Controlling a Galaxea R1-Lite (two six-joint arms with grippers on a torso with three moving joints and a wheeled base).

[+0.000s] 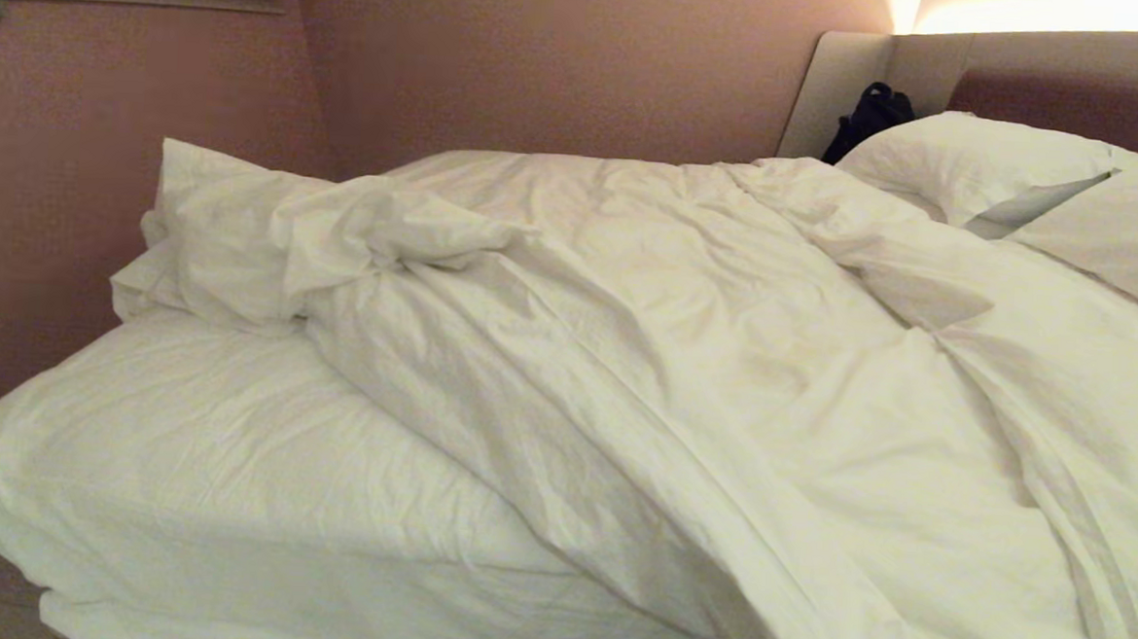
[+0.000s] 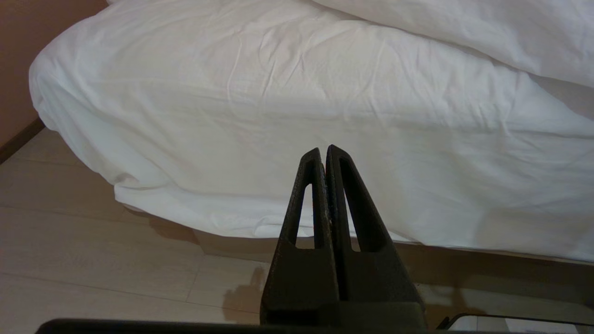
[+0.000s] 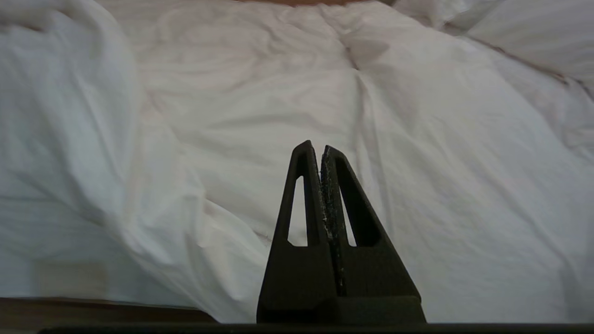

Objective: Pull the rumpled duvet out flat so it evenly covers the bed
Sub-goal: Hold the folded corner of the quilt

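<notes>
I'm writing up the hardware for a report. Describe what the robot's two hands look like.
Both are alike. The left hand has two matte black fingers, each a long tapered wedge with a narrow slot cut through it, rising from a broad black base. The right hand has the same form; the inner edge of one of its fingers shows pale scuffing. No cables or markings are visible.

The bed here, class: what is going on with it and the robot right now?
Nothing is gripped yet. The thick, wrinkled white duvet lies bunched diagonally across the wide white-sheeted bed, leaving the sheet bare at the foot-end corner, with plump white pillows by the headboard. The left gripper is shut and empty well above the floor beside the mattress edge. The right gripper, also shut and empty, points at the duvet.
</notes>
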